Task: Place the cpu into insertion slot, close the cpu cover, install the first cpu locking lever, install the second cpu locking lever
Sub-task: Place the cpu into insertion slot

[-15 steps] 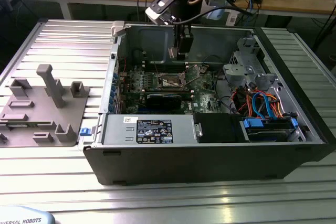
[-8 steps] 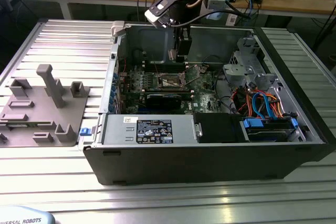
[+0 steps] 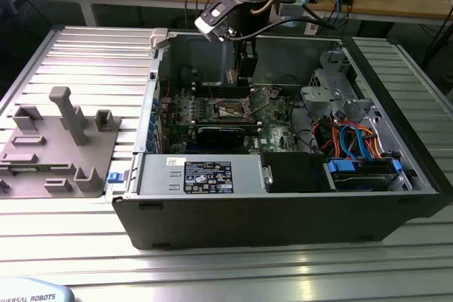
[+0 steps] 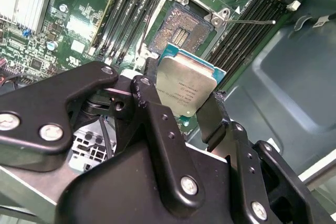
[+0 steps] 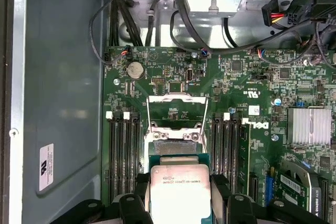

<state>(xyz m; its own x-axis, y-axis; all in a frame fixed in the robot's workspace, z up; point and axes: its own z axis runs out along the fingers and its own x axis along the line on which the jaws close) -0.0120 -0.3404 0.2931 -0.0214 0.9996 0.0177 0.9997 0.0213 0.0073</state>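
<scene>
Hand (image 4: 182,94) is clamped on the cpu (image 4: 190,80). The two black fingers (image 4: 151,85) pinch opp. edges, jaws only as wide apart as the chip, silvery lid facing the wrist cams, green edge showing round it. In the exterior view the hand (image 3: 243,81) hangs inside the open PC case (image 3: 283,210), which lies on the ribbed metal worktop (image 3: 71,245), fingertips just above the motherboard (image 3: 272,114). The insertion slot (image 4: 181,30) sits just beyond the fingertips, bare w/ contact field exposed. The cpu overlaps its near edge in both wrist views but isn't seated in it. The cpu cover (image 5: 176,98) is flipped up on the far side of the slot from the hand, board visible through its cut-out. A thin locking lever (image 4: 254,22) pokes out sideways by the slot, unlatched. Memory slots (image 5: 122,150) flank the slot on both sides of the held chip.
</scene>
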